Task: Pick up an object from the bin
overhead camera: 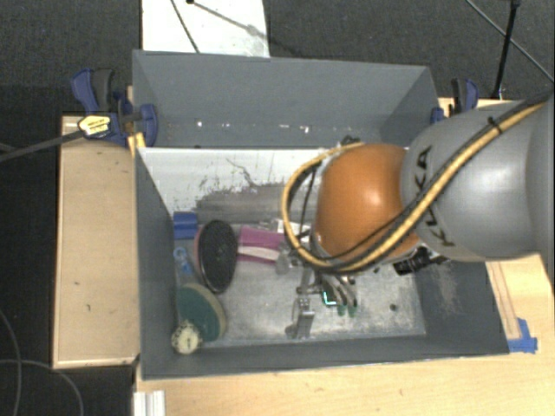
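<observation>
Five or so small things bunch along the left wall of the grey metal bin (286,94); the right half of its floor lies bare. Nearest the gripper (301,321) is a pink-and-white oblong piece (257,243), long axis roughly left to right, lying leftward and toward the back wall from it. At its left end is a black round disc (217,254), apparently propped on edge. A blue block (184,225) sits against the left wall, and a dark green round pad (198,310) with a small cream knob (185,341) lies in the front-left corner. The gripper points down at bare floor near the front wall, apart from everything; open or closed, cannot tell. The arm reaches over the right wall, orange wrist cover (360,198) above mid-bin. Likely need: shift left and back, closing across the pink piece's short width.
</observation>
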`<state>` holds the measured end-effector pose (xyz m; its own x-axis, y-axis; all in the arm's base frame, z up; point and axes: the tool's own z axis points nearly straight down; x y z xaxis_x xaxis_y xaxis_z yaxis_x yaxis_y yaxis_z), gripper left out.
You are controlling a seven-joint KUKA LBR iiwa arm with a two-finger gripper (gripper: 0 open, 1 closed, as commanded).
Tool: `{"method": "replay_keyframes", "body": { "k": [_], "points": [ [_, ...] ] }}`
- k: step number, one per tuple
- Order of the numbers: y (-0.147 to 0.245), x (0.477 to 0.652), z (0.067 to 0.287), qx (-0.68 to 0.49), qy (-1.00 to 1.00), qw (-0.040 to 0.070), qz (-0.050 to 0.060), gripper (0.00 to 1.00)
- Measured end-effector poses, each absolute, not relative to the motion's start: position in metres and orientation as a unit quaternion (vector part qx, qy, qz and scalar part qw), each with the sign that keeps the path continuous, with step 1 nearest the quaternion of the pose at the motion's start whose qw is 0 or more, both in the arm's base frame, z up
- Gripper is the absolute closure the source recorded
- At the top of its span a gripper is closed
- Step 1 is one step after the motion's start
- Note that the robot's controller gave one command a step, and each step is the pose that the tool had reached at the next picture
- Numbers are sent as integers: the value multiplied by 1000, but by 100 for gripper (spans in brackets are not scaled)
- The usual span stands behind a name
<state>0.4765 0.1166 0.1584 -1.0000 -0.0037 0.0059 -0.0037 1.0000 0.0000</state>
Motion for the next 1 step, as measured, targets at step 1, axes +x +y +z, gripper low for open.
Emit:
{"method": "replay_keyframes", "body": {
  "k": [1],
  "points": [
    [227,502,136,28,-1000,-2,-3,0]
  ]
}}
